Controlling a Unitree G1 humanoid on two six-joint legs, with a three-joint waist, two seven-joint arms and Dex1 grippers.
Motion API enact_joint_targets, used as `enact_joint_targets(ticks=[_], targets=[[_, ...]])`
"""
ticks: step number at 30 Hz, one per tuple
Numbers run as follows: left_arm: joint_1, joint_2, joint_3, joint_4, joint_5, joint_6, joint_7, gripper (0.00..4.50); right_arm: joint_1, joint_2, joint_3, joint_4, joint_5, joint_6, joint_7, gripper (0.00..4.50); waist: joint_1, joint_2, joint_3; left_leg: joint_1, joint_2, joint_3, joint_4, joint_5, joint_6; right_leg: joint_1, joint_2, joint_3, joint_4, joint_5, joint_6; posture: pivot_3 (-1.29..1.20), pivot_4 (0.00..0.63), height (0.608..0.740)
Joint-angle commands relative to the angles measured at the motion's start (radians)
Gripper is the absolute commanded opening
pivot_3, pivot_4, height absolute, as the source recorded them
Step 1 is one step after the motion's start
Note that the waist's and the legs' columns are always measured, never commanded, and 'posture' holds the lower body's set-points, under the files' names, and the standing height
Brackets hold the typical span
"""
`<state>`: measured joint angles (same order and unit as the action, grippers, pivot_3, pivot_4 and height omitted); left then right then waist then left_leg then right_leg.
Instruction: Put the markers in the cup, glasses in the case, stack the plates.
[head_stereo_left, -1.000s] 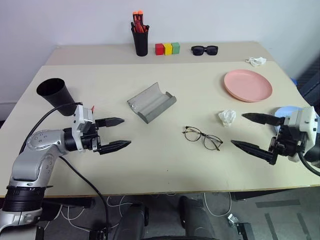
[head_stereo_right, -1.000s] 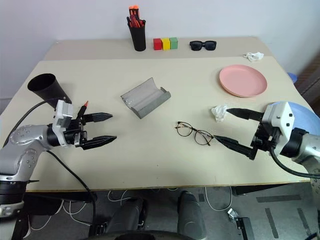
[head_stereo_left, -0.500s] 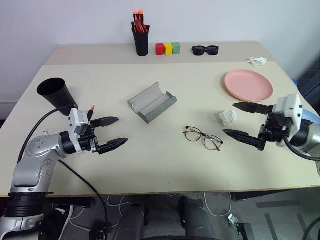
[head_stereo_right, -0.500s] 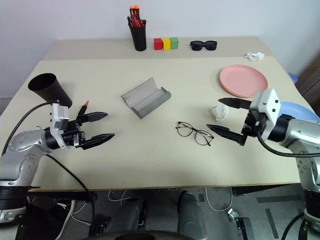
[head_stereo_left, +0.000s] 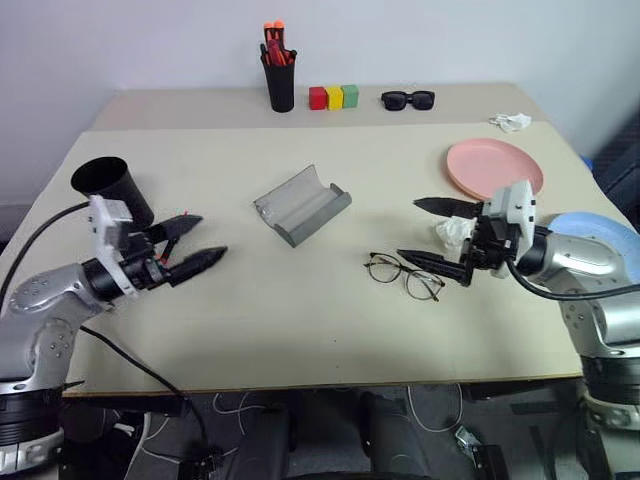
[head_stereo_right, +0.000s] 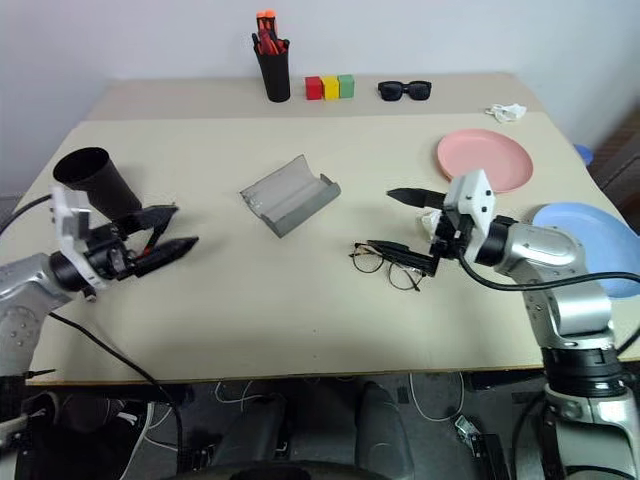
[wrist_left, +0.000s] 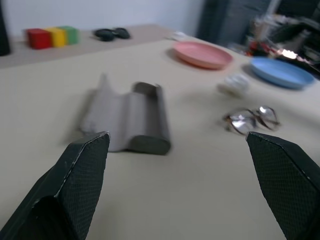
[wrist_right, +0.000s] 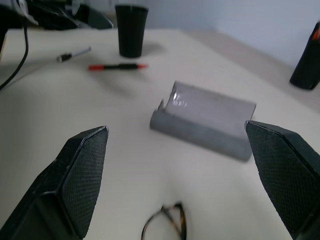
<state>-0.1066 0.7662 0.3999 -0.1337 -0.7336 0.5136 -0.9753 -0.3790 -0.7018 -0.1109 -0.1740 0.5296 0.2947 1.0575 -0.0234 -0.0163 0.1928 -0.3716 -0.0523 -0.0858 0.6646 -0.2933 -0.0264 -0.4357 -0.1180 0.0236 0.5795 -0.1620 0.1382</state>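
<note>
While both arms reach in over the near half of the table, nothing is held.

Left gripper (head_stereo_left: 190, 243): jaws wide apart, holding nothing, low over the near left part of the beige table (head_stereo_left: 300, 320), pointing toward the middle.

Right gripper (head_stereo_left: 422, 232): jaws wide apart and empty; the lower finger reaches right to the spectacles, the upper finger hangs over the crumpled tissue. Whether the lower finger touches the frame cannot be told.

Glasses (head_stereo_left: 404, 274): thin wire-framed spectacles lying flat, folded, near the middle of the table, nearer than the case and apart from it.

Marker (wrist_right: 118, 66): black barrel with red ends, lying on the table just beside the cup; in the head views it is mostly hidden behind the left gripper.

Cup (head_stereo_left: 111, 187): wide black tapered cup standing upright at the left edge, just beyond the left gripper.

Case (head_stereo_left: 302, 204): grey hard shell, lying open with its hollow halves upward, centre of the table.

Tissue (head_stereo_left: 455, 231): small white crumpled wad between the glasses and the pink plate.

Blue plate (head_stereo_left: 600, 237): at the right edge, behind the right forearm, unstacked.

Pink plate (head_stereo_left: 495, 168): farther back on the right, apart from the blue one.

Far edge: black pen holder (head_stereo_left: 280, 83) with orange-capped markers, red, yellow and green blocks (head_stereo_left: 334, 96), black sunglasses (head_stereo_left: 408, 98), another white wad (head_stereo_left: 512, 122).
</note>
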Motion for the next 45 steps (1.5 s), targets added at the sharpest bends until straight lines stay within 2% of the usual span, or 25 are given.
enact_joint_targets(ticks=[1,6,12,16,21,26,28,33,36,41,45], targets=[[0.077,0.037,0.112,-0.104,-0.067,0.106,0.068,4.48,-0.024,0.032,0.005,-0.027,-0.011,-0.039,-0.022,4.50,0.001,0.000,0.000,-0.001,0.000,0.000,-0.001,0.000,0.000,-0.001,0.000,0.000,0.000,0.000,0.000,0.00,0.150,0.740],[0.108,0.050,0.260,-0.082,-0.104,0.215,0.223,4.48,-0.020,0.066,0.020,-0.038,-0.025,-0.052,-0.048,4.50,0.014,0.000,0.000,-0.002,0.000,-0.001,0.000,0.000,0.000,-0.001,0.000,0.000,0.000,0.000,-0.001,0.00,0.150,0.740],[0.112,0.049,0.354,-0.047,-0.033,0.261,0.433,4.48,-0.035,0.079,0.035,-0.004,-0.028,-0.074,-0.027,4.50,0.009,0.000,0.000,0.000,0.000,-0.001,0.000,0.000,0.000,0.000,0.000,0.000,0.000,-0.001,-0.001,0.00,0.150,0.740],[0.072,0.046,0.394,-0.010,-0.022,0.414,0.644,4.48,-0.042,0.093,0.053,-0.007,-0.013,-0.068,-0.002,4.50,0.008,0.000,0.000,0.000,0.000,-0.001,0.000,0.000,0.000,0.000,0.001,-0.001,0.000,0.000,-0.001,0.00,0.150,0.740],[0.072,0.059,0.435,-0.044,-0.013,0.555,0.767,4.48,0.003,0.033,0.051,-0.127,0.107,0.034,0.109,4.50,0.012,-0.001,0.000,-0.001,0.000,-0.002,0.000,0.000,0.000,0.000,0.000,-0.001,0.000,0.000,0.000,0.00,0.150,0.740],[0.048,0.022,0.508,-0.087,0.007,0.770,0.936,4.48,0.008,0.033,0.042,-0.145,0.115,0.053,0.084,4.50,0.008,-0.002,-0.001,0.000,0.000,-0.002,0.000,0.000,0.000,0.000,0.001,-0.001,0.001,0.000,0.000,0.00,0.150,0.740],[0.046,-0.002,0.514,-0.141,0.017,0.842,0.975,4.48,0.014,0.038,0.045,-0.154,0.112,0.056,0.075,4.50,0.008,-0.002,-0.001,0.000,0.000,-0.001,0.000,0.000,0.000,0.000,0.001,-0.001,0.001,0.000,0.000,0.00,0.150,0.740],[-0.100,-0.123,0.542,-0.184,0.036,1.009,1.053,4.48,0.025,0.036,0.046,-0.166,0.114,0.068,0.068,4.50,0.016,-0.004,-0.002,0.000,0.000,-0.003,0.000,0.001,-0.003,0.001,0.000,-0.002,0.001,0.000,0.000,0.00,0.150,0.740],[-0.133,-0.172,0.529,-0.214,0.053,1.081,1.047,4.48,0.024,0.035,0.046,-0.171,0.116,0.073,0.060,4.50,0.011,-0.004,-0.002,0.000,-0.001,-0.003,0.000,0.001,-0.003,0.001,0.000,-0.002,0.001,0.000,0.000,0.00,0.150,0.740],[-0.142,-0.205,0.511,-0.203,0.058,1.101,1.044,4.48,0.034,0.033,0.043,-0.173,0.112,0.075,0.044,4.50,0.008,-0.004,-0.002,0.000,0.000,-0.003,-0.001,0.001,-0.003,0.000,0.001,-0.001,0.002,0.000,-0.001,0.00,0.150,0.740],[-0.181,-0.229,0.483,-0.191,0.118,1.099,1.053,4.48,0.037,0.030,0.041,-0.174,0.108,0.073,0.031,4.50,0.013,-0.005,-0.002,0.000,-0.001,-0.003,0.000,0.002,-0.004,0.000,0.000,-0.001,0.001,0.000,-0.001,0.00,0.150,0.740]])
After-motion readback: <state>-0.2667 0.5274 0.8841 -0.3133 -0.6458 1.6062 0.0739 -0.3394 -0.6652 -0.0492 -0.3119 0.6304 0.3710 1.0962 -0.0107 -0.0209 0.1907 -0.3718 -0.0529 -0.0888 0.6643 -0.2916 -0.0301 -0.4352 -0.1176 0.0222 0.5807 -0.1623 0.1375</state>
